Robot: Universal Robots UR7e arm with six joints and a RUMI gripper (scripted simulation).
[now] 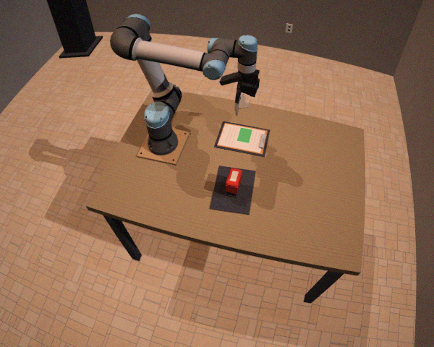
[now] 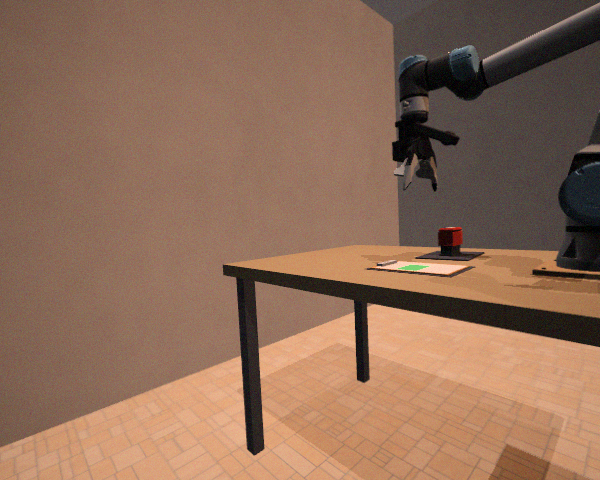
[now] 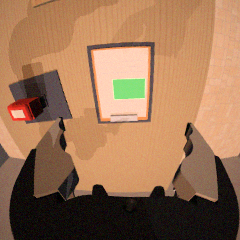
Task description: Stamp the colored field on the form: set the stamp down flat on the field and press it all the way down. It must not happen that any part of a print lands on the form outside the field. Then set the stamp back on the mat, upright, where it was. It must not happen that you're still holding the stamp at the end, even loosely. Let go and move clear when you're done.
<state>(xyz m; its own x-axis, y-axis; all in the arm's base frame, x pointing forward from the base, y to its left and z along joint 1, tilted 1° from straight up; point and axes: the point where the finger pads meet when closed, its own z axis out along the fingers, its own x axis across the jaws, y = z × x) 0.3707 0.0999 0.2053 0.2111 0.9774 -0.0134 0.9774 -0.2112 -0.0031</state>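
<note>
A red stamp (image 1: pixel 233 181) (image 2: pixel 449 236) (image 3: pixel 26 109) with a black base and a pale label on top stands upright on the dark mat (image 1: pixel 223 206) (image 2: pixel 428 256) (image 3: pixel 55 90). The form (image 1: pixel 229 137) (image 2: pixel 446 268) (image 3: pixel 121 64) lies on a dark clipboard with a metal clip. Its green field (image 1: pixel 244 135) (image 2: pixel 413 267) (image 3: pixel 129 89) shows no visible mark. My gripper (image 2: pixel 420 187) (image 3: pixel 125 121) is open and empty, high above the table on the clipboard's side, away from the stamp. In the top view its jaws overlap each other.
The wooden table (image 1: pixel 314 209) (image 2: pixel 310 271) (image 3: pixel 135 165) carries the robot's base plate (image 1: pixel 183 143) (image 2: pixel 548 272) to the left of the clipboard in the top view. The arm reaches over the table from there. Walls stand behind the table.
</note>
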